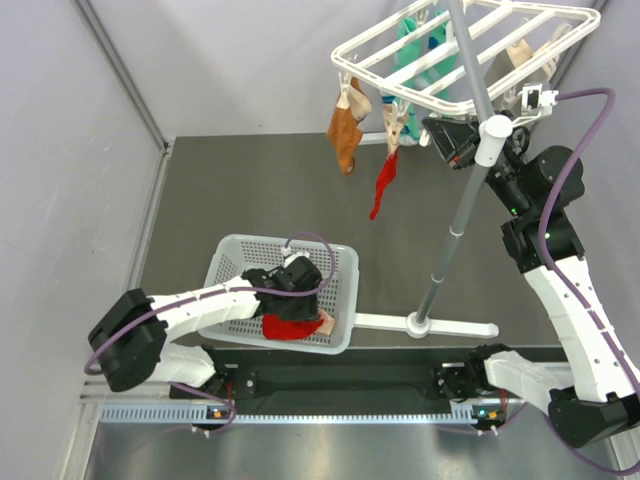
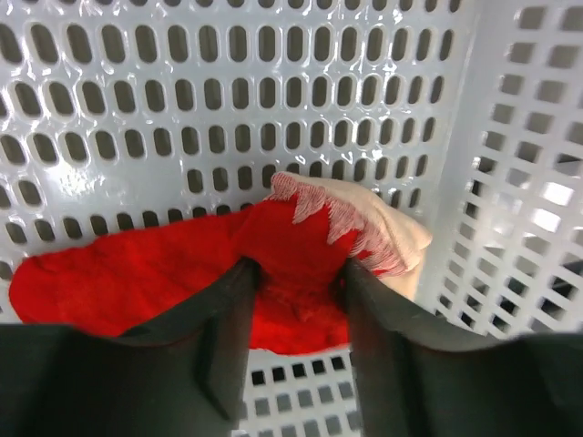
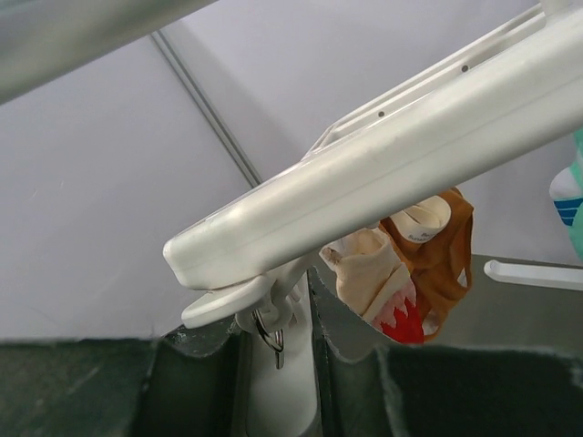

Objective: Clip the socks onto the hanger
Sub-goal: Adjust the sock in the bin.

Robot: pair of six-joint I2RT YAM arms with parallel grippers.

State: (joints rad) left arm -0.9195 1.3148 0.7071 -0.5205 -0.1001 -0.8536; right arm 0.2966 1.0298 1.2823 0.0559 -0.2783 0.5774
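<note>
A red sock [image 1: 288, 327] with a tan toe [image 2: 383, 228] lies in the white basket [image 1: 225, 250]. My left gripper [image 1: 300, 290] is down in the basket. In the left wrist view its fingers [image 2: 299, 273] are closing on a bunch of that red sock [image 2: 137, 273]. The white hanger frame [image 1: 470, 40] stands on a grey pole [image 1: 460, 210]. Another red sock [image 1: 383, 185] and the mint-green socks [image 1: 412, 40] hang from it. My right gripper [image 1: 440, 132] is up at the frame's near edge. Its fingers [image 3: 278, 300] are closed on a white clip [image 3: 278, 382] under the frame bar [image 3: 410, 137].
An orange-brown sock [image 1: 345, 135] hangs at the frame's left corner and also shows in the right wrist view [image 3: 451, 264]. Beige socks [image 1: 520, 50] hang at the far right. The hanger's white foot [image 1: 450, 325] lies beside the basket. Grey walls enclose the table.
</note>
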